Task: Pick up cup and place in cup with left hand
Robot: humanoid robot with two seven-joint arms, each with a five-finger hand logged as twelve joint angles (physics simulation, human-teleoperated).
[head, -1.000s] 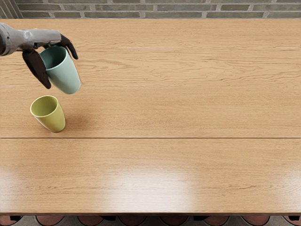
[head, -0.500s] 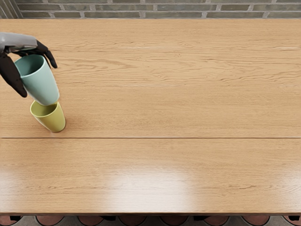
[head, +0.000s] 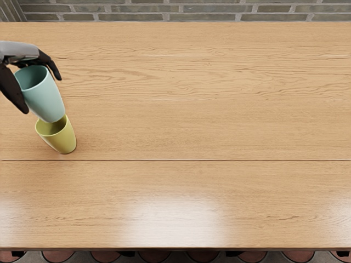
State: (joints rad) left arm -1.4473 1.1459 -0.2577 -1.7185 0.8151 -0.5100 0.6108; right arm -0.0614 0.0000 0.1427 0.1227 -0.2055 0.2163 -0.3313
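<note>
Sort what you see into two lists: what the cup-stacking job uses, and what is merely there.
In the job:
- teal cup, held tilted
- yellow-green cup
- left hand

Merely there:
- wooden table
- brick wall

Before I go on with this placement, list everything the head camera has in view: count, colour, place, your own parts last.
Blue-green cup: one, tilted in the hand, base overlapping the other cup's mouth in view; whether inside, cannot tell.
Yellow-green cup: one, on the table's left side.
Table: one, light wood, filling most of the view.
Brick wall: one, grey, behind the table.
Floor: one, reddish rounds in grey, bottom edge.
Left hand: one, black and grey, upper left, gripping the blue-green cup.
</note>
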